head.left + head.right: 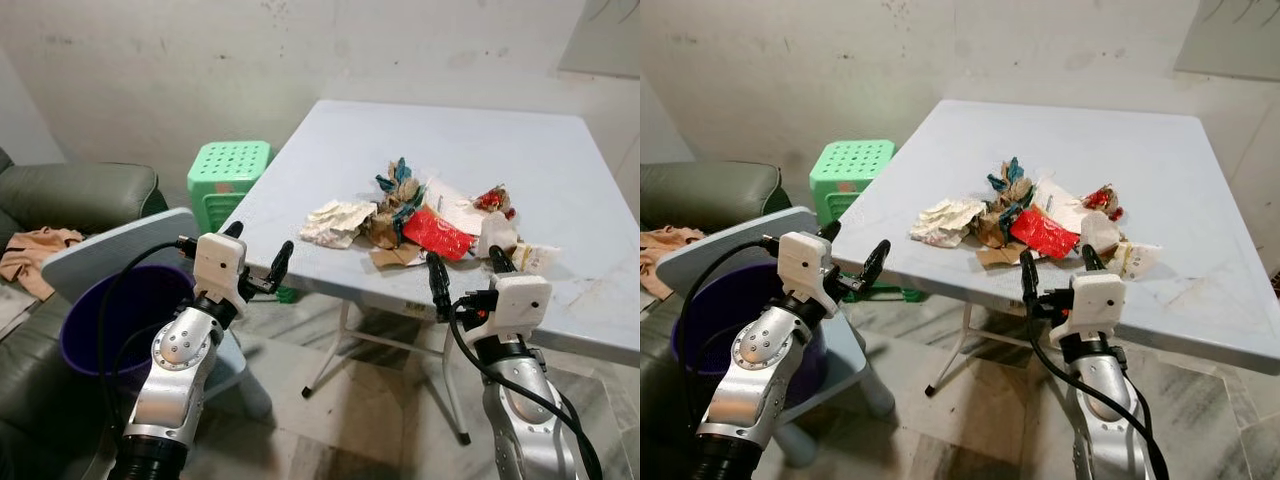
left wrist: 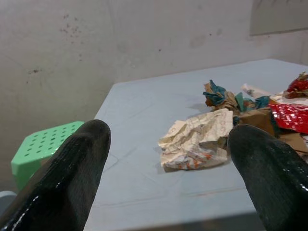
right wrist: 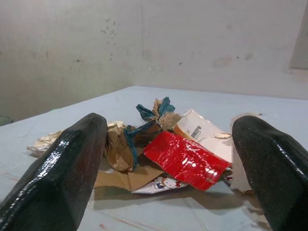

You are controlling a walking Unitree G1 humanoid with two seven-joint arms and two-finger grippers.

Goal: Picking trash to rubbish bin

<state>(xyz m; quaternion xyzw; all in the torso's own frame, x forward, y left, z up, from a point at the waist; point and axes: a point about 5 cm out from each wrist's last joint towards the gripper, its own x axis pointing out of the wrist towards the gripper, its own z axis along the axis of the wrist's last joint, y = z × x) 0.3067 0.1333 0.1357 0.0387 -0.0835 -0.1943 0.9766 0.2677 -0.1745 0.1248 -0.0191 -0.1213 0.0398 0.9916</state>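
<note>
Trash sits in a loose heap on the pale blue table (image 1: 560, 190), toward the near edge, w/ nothing picked yet by the look of it. Taking the red wrapper (image 1: 437, 232) as landmark: the crumpled white paper (image 1: 337, 222) lies to its left, touching the rest; a brown and teal wad (image 1: 392, 205) is just beside it on the left-far side; a flat brown scrap (image 1: 396, 256) pokes out on the near side; white crumpled bits (image 1: 497, 236) touch its right end; a small red-and-gold wrapper (image 1: 492, 199) is beyond it to the right. The red wrapper's long axis runs diagonally, far-left to near-right. Right gripper (image 1: 468, 264) hovers at the table's near edge, just short of the red wrapper, fingers spread wide, nothing between them; in the right wrist view the wrapper (image 3: 185, 160) lies straight ahead between the two fingers (image 3: 57, 173), so it's the nearer arm for that piece and only needs a fwd reach, prob. w/ a slight wrist turn to close across the wrapper's narrow side. Left gripper (image 1: 257, 259) is off the table's left-near corner, also spread wide and empty; its wrist cam lines up on the white paper (image 2: 197, 139), well left of the red wrapper, so that one looks like the left arm's job. The purple bin (image 1: 110, 320) stands on a chair, far left and below the red wrapper, near the left arm, w/ the chair's grey backrest behind it; a green stool (image 1: 228, 170) is behind it. Bin being left means a right-arm pick has the longer carry.
</note>
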